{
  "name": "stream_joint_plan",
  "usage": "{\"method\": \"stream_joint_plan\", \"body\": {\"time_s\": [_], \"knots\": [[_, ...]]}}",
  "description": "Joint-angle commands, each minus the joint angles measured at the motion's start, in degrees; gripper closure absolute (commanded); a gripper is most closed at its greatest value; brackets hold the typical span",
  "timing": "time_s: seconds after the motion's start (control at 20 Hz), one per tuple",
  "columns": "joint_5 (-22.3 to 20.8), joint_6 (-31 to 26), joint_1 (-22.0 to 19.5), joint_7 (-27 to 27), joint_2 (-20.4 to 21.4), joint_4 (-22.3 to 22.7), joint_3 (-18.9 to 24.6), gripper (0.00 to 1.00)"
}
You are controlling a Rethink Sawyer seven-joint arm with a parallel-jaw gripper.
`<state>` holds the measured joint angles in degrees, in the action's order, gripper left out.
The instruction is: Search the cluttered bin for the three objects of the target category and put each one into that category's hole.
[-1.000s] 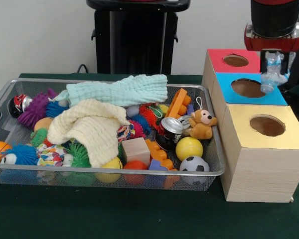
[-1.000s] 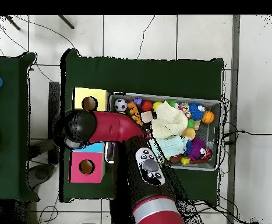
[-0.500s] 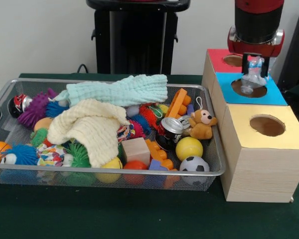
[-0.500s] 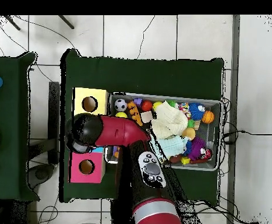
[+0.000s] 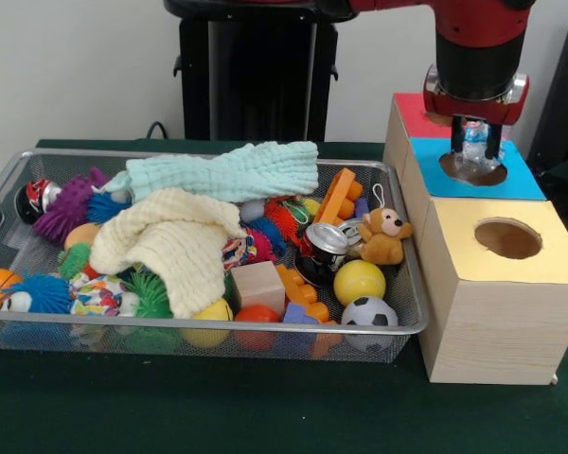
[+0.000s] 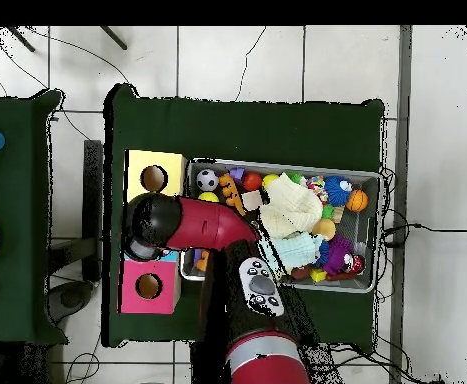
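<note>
Silver wire mesh forms the bin (image 5: 402, 326), a wide shallow tray with a rounded metal rim, resting on the dark green table (image 5: 218, 407). In the front view it occupies the left and centre of the table; its right wall lies just beside the row of three wooden boxes. Contents include a pale yellow cloth (image 5: 175, 241), a mint cloth (image 5: 232, 172), a teddy bear (image 5: 385, 236), a tin can (image 5: 324, 248), a yellow ball (image 5: 359, 281), a soccer ball (image 5: 369, 312), a wooden block (image 5: 258, 286) and orange bricks (image 5: 339, 196).

Compared with one second ago, the bin and its contents are unchanged. The arm has shifted leftward in the front view, from beyond the blue-topped box's right edge to directly above its hole, and has come lower.

The gripper (image 5: 474, 144) hangs over the hole in the blue-topped box (image 5: 521, 180), closed on a clear plastic bottle (image 5: 473, 147) held upright between its fingers, with the bottle's lower end at the hole's opening. The bin lies to the left of the gripper and nearer the camera, apart from it. The red-topped box (image 5: 409, 112) sits behind, the yellow-topped box (image 5: 497, 284) in front. In the overhead view the arm's head (image 6: 152, 225) covers the middle box.
</note>
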<state>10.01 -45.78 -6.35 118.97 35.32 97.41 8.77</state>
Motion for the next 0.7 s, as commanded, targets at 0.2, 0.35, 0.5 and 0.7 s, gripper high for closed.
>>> {"method": "stream_joint_plan", "body": {"time_s": [0.2, 0.35, 0.5, 0.7], "knots": [[-0.31, 4.06, 0.52, 9.59, -8.63, -1.67, -2.66, 0.00], [-1.09, 4.77, 0.85, 9.06, -7.77, -1.99, -3.38, 0.00], [-0.92, 2.44, 0.45, 8.25, -4.98, -0.99, -3.59, 0.00], [-0.16, -1.83, -0.11, 7.55, -0.01, 0.34, -3.48, 0.00]]}}
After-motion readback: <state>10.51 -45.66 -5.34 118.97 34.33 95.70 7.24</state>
